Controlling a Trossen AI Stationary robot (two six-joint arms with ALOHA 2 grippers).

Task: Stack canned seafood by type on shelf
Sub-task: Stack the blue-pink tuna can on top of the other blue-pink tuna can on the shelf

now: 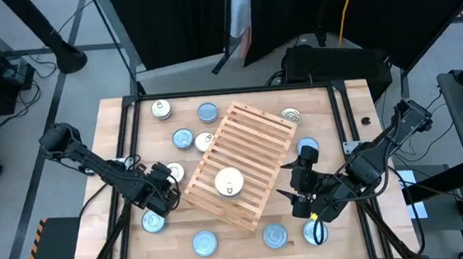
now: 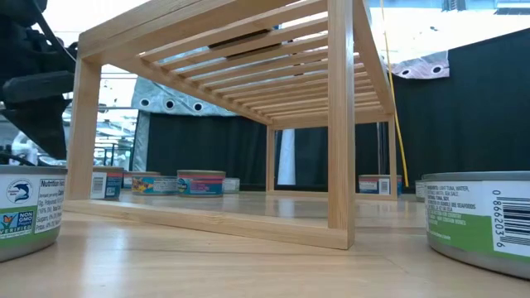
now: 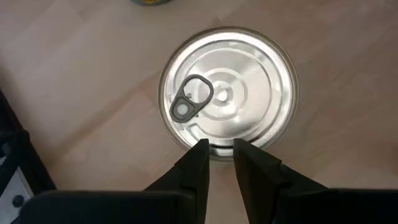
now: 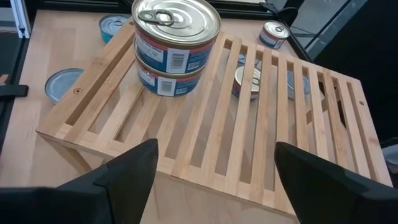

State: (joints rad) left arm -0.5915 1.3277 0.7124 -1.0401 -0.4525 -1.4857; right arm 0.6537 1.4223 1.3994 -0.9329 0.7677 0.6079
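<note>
The bench [image 1: 331,138] is made of light wood and has a thin black frame [image 1: 237,90] around its edges. The floor [image 1: 71,92] around it is grey. At the top of the high view hangs a black curtain [image 1: 177,22], and a yellow cable [image 1: 346,5] runs down in front of it at the upper right. A black box [image 1: 334,62] sits just past the bench's far edge. Dark cables [image 1: 21,80] lie on the floor at the upper left.

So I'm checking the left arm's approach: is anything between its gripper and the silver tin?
Nothing visible: the left gripper sits right at the silver tin's rim, fingers nearly together, bare tabletop around.
</note>
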